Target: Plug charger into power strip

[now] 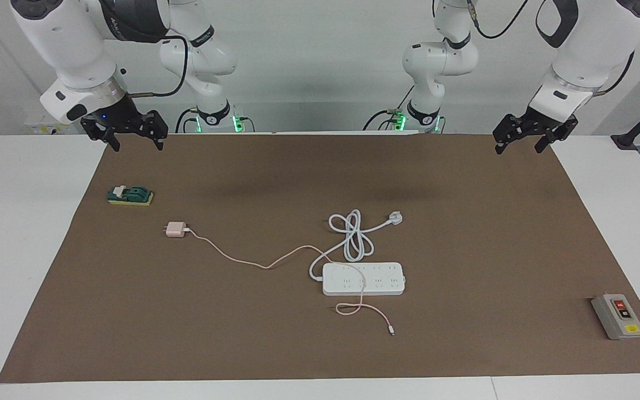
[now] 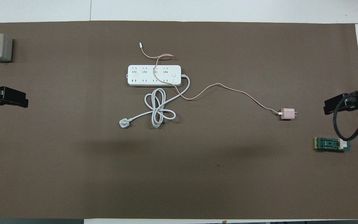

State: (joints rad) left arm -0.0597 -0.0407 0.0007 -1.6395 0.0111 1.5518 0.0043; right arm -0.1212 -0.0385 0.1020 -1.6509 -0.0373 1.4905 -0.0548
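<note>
Facing view: right gripper (image 1: 135,137) and left gripper (image 1: 524,140) raised over mat's robot-side corners, jaws wide, empty. Charger (image 1: 175,229) lies toward right arm's end; power strip (image 1: 363,279) mid-mat.

Overhead view: charger (image 2: 287,114) looks light, rigid; grip cube sides, limp cable (image 2: 222,87) drags across power strip (image 2: 154,75).

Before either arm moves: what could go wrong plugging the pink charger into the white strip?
1. The thin pink cable lies across the flat white multi-socket power strip; lifting the small pale-pink cube charger may drag the cable over the sockets or shift the strip.
2. The charger lies on its side, prongs level with the mat, so it likely needs turning before insertion.
3. Nothing holds the strip; pushing the charger in could slide it. Both the right gripper and left gripper wait raised, fingers open.
</note>
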